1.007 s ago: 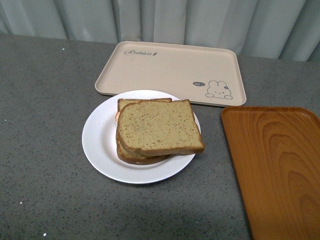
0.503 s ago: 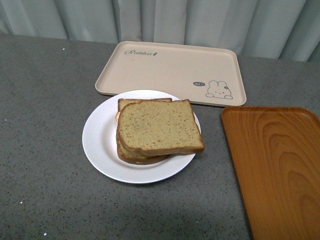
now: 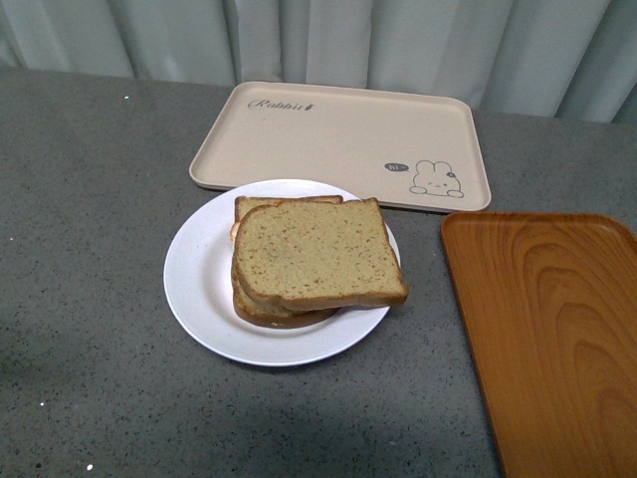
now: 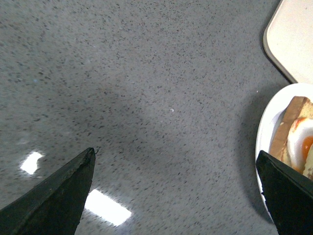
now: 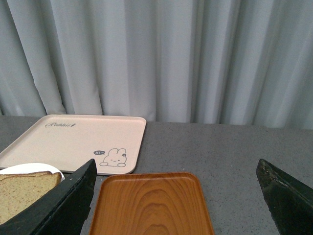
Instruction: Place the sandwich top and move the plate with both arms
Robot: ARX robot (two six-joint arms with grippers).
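The sandwich top (image 3: 317,251) lies upon the bread stack (an egg (image 4: 299,144) shows inside) on the plate (image 3: 194,269); the plate stands on the grey tabletop (image 3: 90,199), just beside the beige tray (image 3: 338,129); the left hand (image 4: 174,152) and the right hand (image 5: 176,161) are both released, grasping nothing.

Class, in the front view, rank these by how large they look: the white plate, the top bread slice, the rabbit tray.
Rabbit tray and white plate: look about alike; the tray is wider but farther off.
Top bread slice: smallest.
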